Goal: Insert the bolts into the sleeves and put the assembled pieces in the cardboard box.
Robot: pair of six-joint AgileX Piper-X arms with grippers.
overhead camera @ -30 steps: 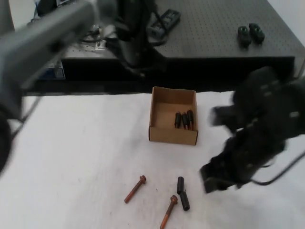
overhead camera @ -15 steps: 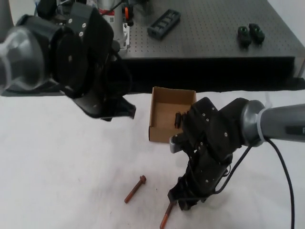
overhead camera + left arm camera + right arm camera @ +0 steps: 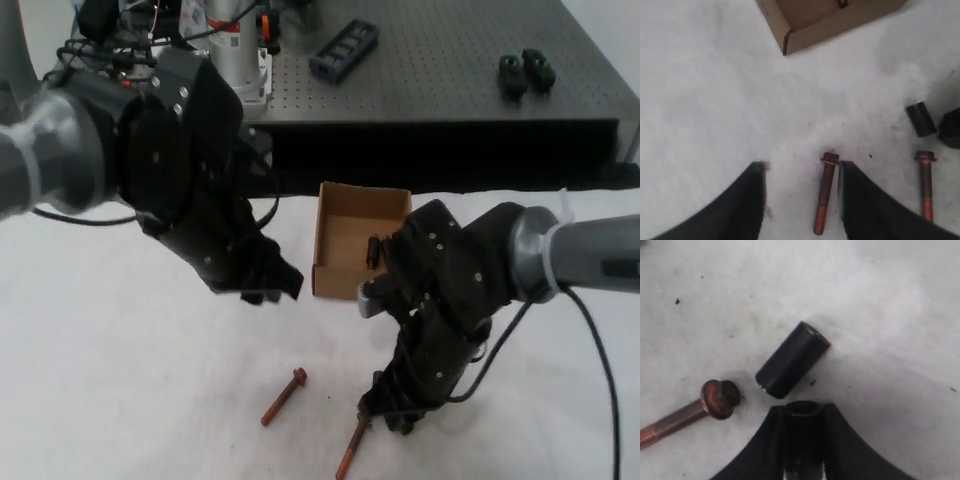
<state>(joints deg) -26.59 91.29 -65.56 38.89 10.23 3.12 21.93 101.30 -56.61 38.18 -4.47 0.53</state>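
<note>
the left gripper [image 3: 800, 169] has its two fingers spread wide and holds nothing. seen from its wrist, the first bolt [image 3: 826, 194] lies on the white cloth [image 3: 705, 100] in the gap between them, its head just beside one finger [image 3: 865, 205]. in the high view this gripper [image 3: 270, 283] hangs over the cloth beside the cardboard box [image 3: 345, 283], toward the cloth's left edge, and whether it touches the cloth cannot be told.

the right gripper [image 3: 802, 415] is closed down on the pinched sleeve [image 3: 802, 408], a black cylinder seen end-on with a finger [image 3: 840, 440] against each side. in the high view it [image 3: 390, 410] points down at the cloth close to the near edge, right of the middle.

two bolts, both copper-coloured and lying flat on the cloth near its near edge: the first bolt [image 3: 283, 396] and, to its right, the second bolt [image 3: 350, 450], whose head [image 3: 720, 399] lies near the right gripper's fingers without touching them.

two sleeves outside the box: the pinched one and the loose sleeve [image 3: 792, 360], which lies on its side just beyond the right gripper's fingertips, apart from the second bolt's head. from the left wrist it [image 3: 921, 119] shows beside the tip of the right gripper [image 3: 952, 127].

one cardboard box, open-topped, stands on the cloth near its far edge, about midway along. a dark piece [image 3: 373, 250] lies inside it; the right arm [image 3: 470, 270] covers the box's right side, so how many lie there cannot be counted.
</note>
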